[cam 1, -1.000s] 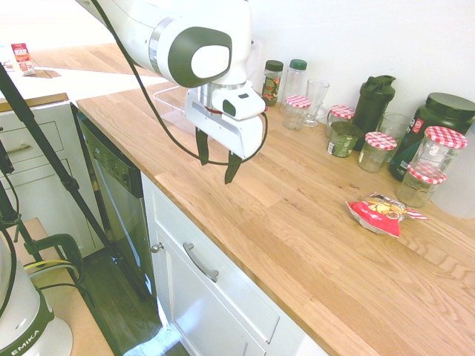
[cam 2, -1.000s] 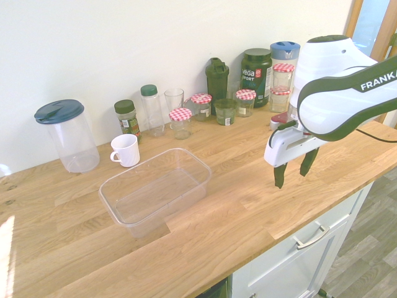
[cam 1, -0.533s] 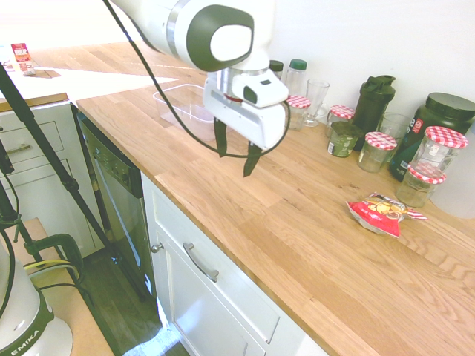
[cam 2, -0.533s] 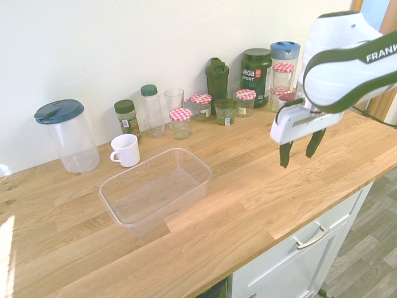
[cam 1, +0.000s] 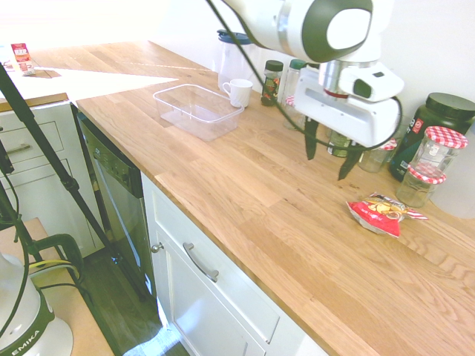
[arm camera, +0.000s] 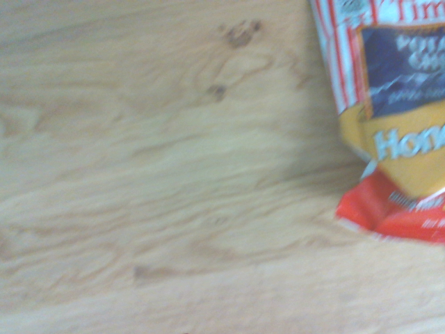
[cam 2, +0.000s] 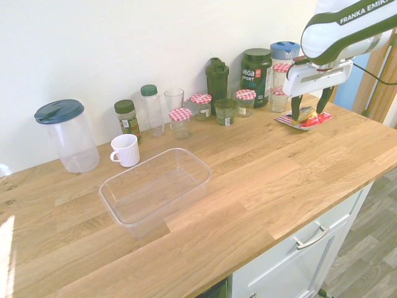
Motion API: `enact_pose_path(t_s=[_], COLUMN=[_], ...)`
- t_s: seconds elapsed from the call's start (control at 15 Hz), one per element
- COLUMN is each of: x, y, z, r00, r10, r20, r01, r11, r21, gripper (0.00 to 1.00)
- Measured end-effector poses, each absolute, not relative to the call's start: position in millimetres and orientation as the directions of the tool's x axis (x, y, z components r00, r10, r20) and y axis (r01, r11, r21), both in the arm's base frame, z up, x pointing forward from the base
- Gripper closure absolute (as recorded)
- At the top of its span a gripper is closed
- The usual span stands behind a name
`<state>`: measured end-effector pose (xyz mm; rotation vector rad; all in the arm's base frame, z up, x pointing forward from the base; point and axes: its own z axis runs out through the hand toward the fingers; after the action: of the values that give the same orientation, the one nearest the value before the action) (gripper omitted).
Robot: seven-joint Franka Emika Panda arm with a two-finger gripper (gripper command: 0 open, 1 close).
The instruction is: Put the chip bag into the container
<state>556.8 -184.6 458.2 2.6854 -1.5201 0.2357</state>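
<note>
The red chip bag (cam 1: 382, 213) lies flat on the wooden counter near the jars at the right end. From the opposite side the chip bag (cam 2: 308, 119) shows partly behind the fingers. My gripper (cam 1: 330, 154) hangs open and empty above the counter, a little to the left of the bag and apart from it. In the second exterior view the gripper (cam 2: 309, 107) is over the bag's spot. The wrist view has the chip bag (arm camera: 396, 132) at one edge. The clear container (cam 1: 198, 110) stands empty far along the counter, and the same container (cam 2: 156, 189) shows in the second exterior view.
A white mug (cam 2: 126, 149) and a tall clear pitcher with blue lid (cam 2: 67, 135) stand behind the container. Jars with red-checked lids (cam 1: 378, 150), spice bottles, a glass, a dark shaker (cam 1: 372, 102) and a dark tub (cam 1: 438, 126) line the wall. The counter's front edge drops to drawers.
The arm has swung along the counter from beside the container toward the chip bag. The fingers stayed open, and the bag and container have not moved.
</note>
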Motion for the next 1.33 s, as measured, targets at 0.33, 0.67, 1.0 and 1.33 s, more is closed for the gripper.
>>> enact_pose_path(t_s=[0.33, 0.67, 1.0, 1.33], x=[599.0, 629.5, 647.0, 654.3], y=[-264.8, -299.8, -302.8, -300.2], z=[471.0, 436.9, 411.9, 402.3], r00=[0.493, 0.5, 0.517, 0.522], r10=[-0.858, -0.859, -0.852, -0.85], r20=[0.145, 0.107, 0.089, 0.077], r01=[-0.867, -0.865, -0.856, -0.853], r11=[-0.498, -0.501, -0.515, -0.52], r21=[0.005, 0.024, 0.044, 0.048], gripper=[0.0, 0.0, 1.0, 1.0])
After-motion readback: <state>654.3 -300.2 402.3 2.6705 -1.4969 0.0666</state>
